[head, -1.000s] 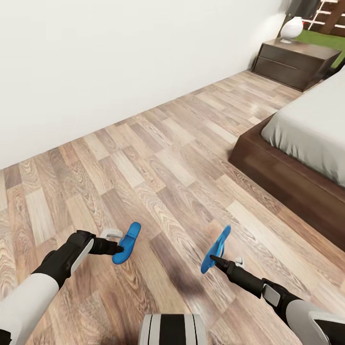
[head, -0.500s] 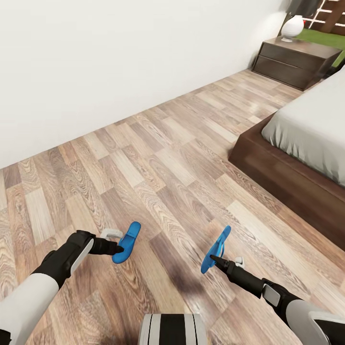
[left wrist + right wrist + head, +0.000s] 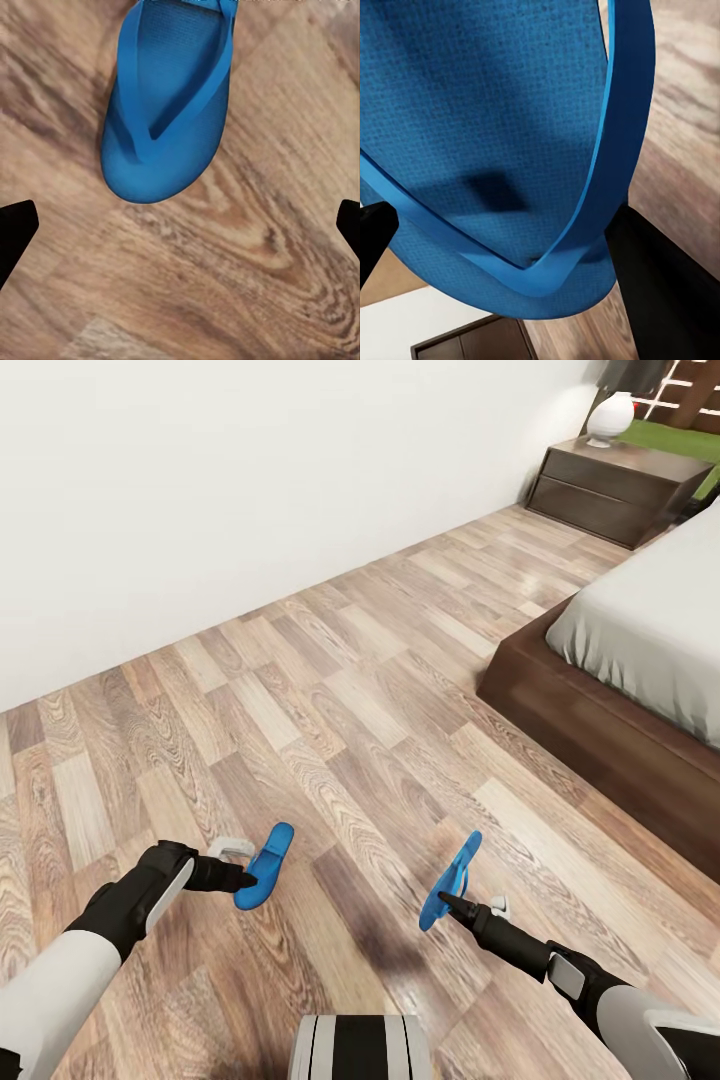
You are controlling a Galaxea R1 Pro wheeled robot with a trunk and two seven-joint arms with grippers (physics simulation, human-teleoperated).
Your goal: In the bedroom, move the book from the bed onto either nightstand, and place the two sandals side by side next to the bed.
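Two bright blue sandals show low in the head view. One sandal (image 3: pixel 266 865) lies flat on the wood floor; my left gripper (image 3: pixel 240 864) stands open just short of its toe end. In the left wrist view that sandal (image 3: pixel 169 112) lies beyond the left gripper (image 3: pixel 180 229), whose fingertips (image 3: pixel 15 232) are spread wide on either side. The other sandal (image 3: pixel 452 878) hangs tilted on edge above the floor, with my right gripper (image 3: pixel 446 904) shut on it. Close up, this sandal (image 3: pixel 502 127) sits between the right gripper's (image 3: pixel 510 255) dark fingers (image 3: pixel 660 292). The bed (image 3: pixel 600 745) stands to the right, a nightstand (image 3: pixel 612 485) beyond it. The book is out of view.
A white wall (image 3: pixel 200 490) runs along the left and far side. A lamp with a white base (image 3: pixel 608 418) stands on the nightstand. Open plank floor (image 3: pixel 350 700) stretches between the wall and the bed's dark frame. My trunk (image 3: pixel 360 1048) shows at the lower edge.
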